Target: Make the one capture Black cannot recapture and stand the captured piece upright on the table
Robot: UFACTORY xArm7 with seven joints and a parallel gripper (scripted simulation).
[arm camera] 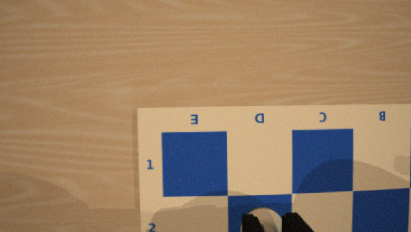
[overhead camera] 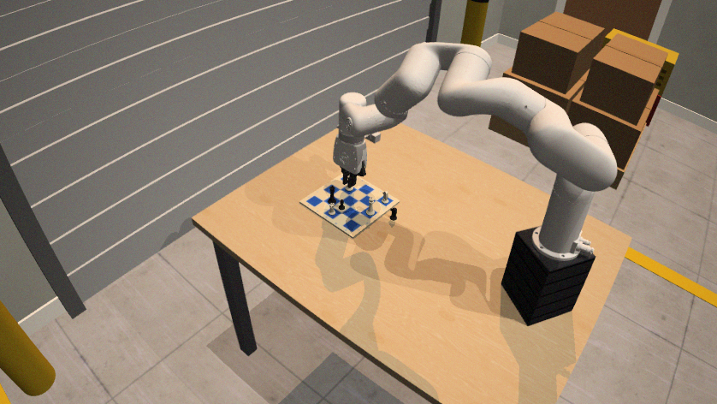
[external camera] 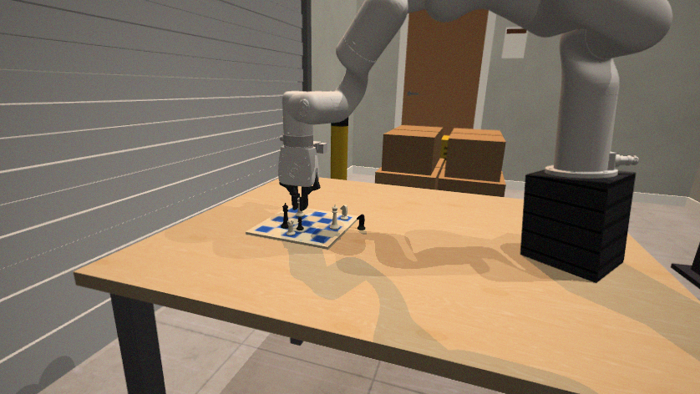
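Note:
The blue-and-cream chessboard lies on the wooden table. My gripper is low over the board's far side and is shut on a small white piece. In the wrist view the piece sits over blue square D2. I cannot tell whether its base touches the board. On the board stand a tall black piece, a white pawn, a black pawn, a tall white piece and a white knight. A black piece stands upright on the table just off the board's right edge.
The arm's black base block stands at the table's right side. Cardboard boxes sit on the floor behind the table. A grey shutter wall runs along the left. A yellow post stands behind the table.

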